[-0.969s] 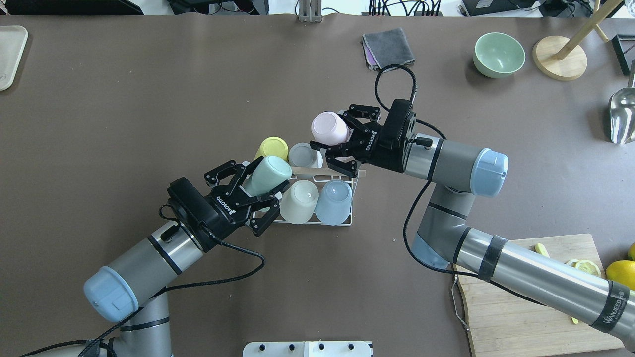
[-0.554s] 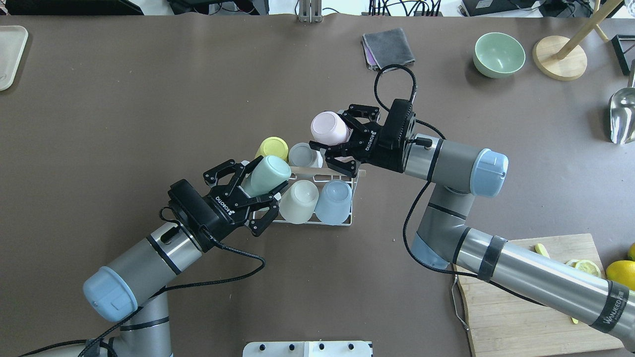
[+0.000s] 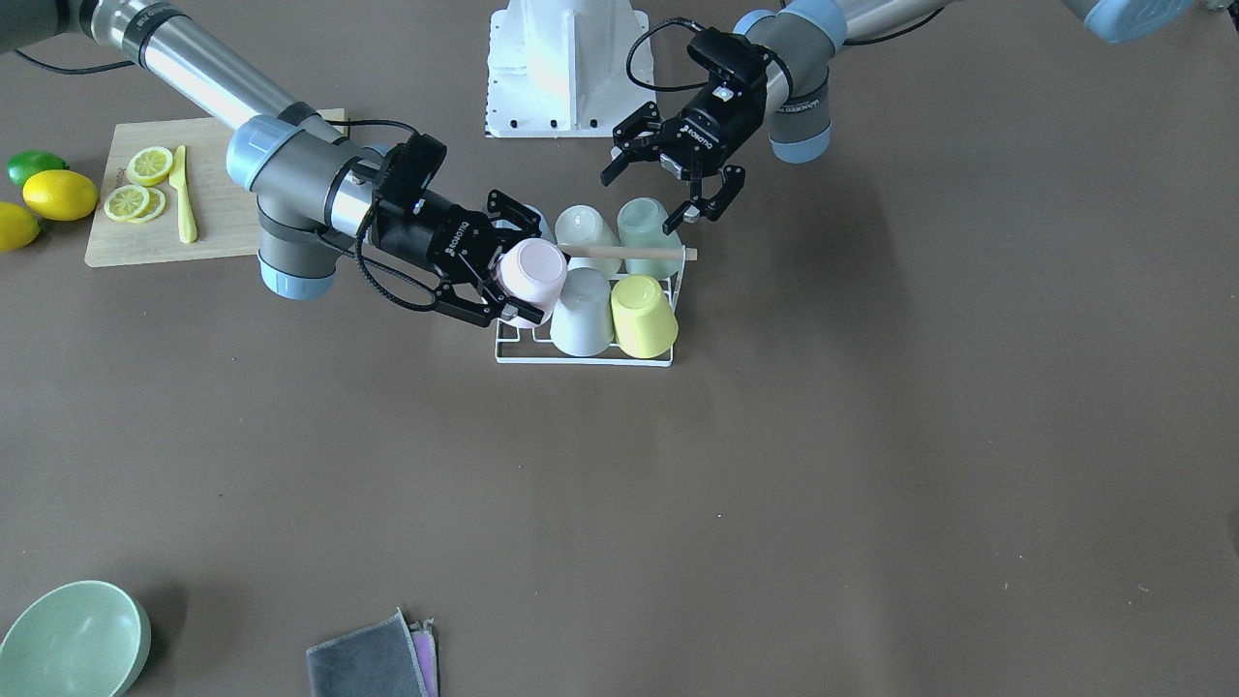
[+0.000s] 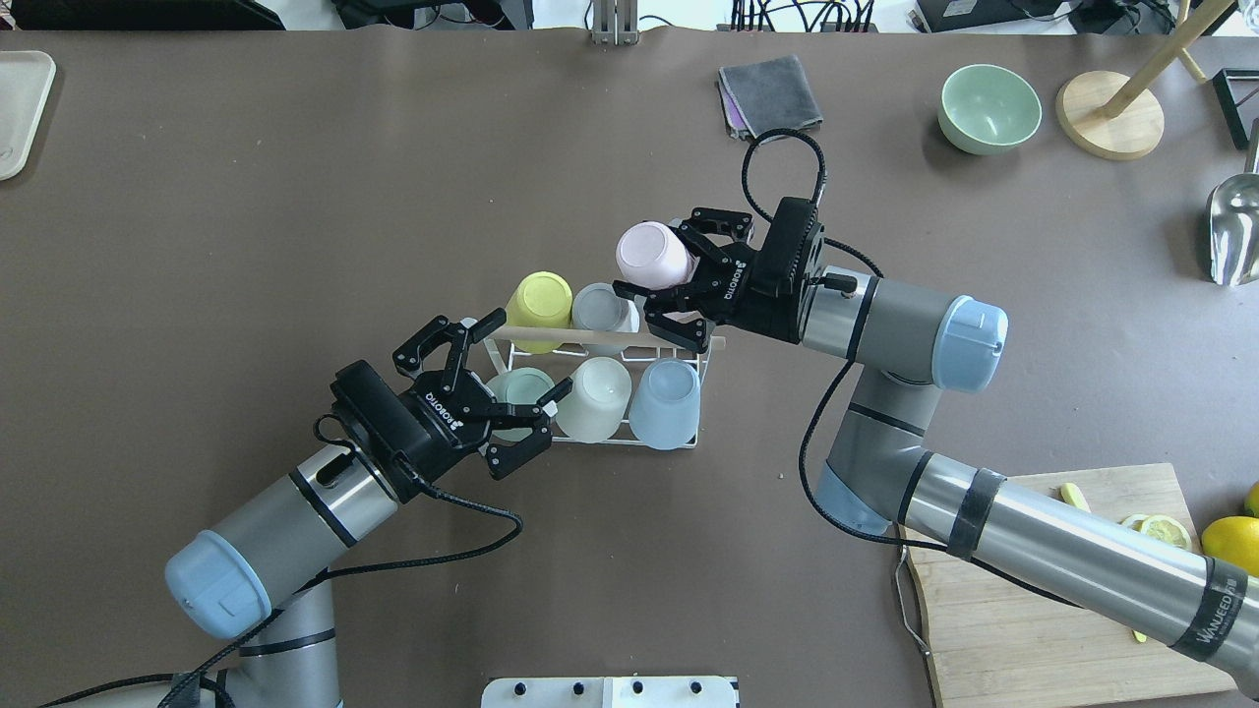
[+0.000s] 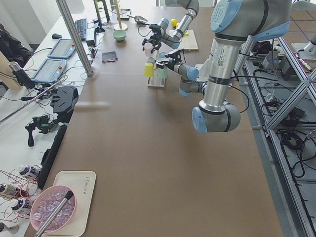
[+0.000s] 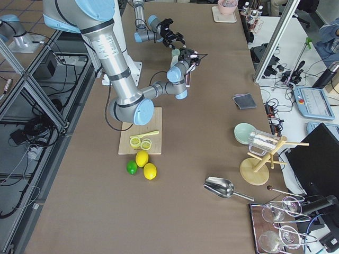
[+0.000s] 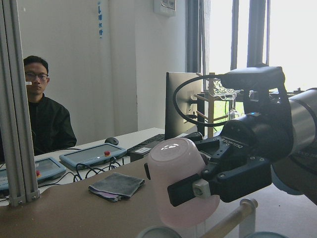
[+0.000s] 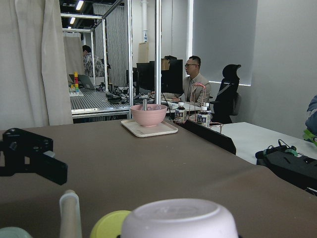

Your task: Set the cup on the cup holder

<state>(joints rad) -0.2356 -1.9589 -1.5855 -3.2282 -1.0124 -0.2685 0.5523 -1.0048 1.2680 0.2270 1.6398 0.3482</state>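
Observation:
The cup holder [image 4: 679, 440] is a white wire rack with a wooden rod [image 4: 590, 339] across its top, at the table's middle. Upside down on it are a yellow cup [image 4: 541, 298], a grey cup [image 4: 602, 307], a cream cup [image 4: 593, 396], a blue cup [image 4: 665, 401] and a mint cup [image 4: 511, 388]. My left gripper [image 4: 529, 356] is open, with its fingers spread over the mint cup. My right gripper [image 4: 654, 258] is shut on a pink cup [image 4: 649, 251], held upside down and tilted above the rack's far right corner. The pink cup also shows in the front view [image 3: 532, 274] and the left wrist view [image 7: 181, 181].
A wooden cutting board [image 4: 1043, 590] with lemon slices lies at the front right, with lemons [image 4: 1229, 541] beside it. A green bowl [image 4: 989, 108], a grey cloth [image 4: 772, 93], a wooden stand [image 4: 1109, 113] and a metal scoop [image 4: 1234, 231] are at the back right. A tray [image 4: 20, 108] is at the far left.
My left gripper has let go of the mint cup, which now sits upside down on the rack's near left prong. Its jaws have opened wider. The right arm and pink cup have not moved.

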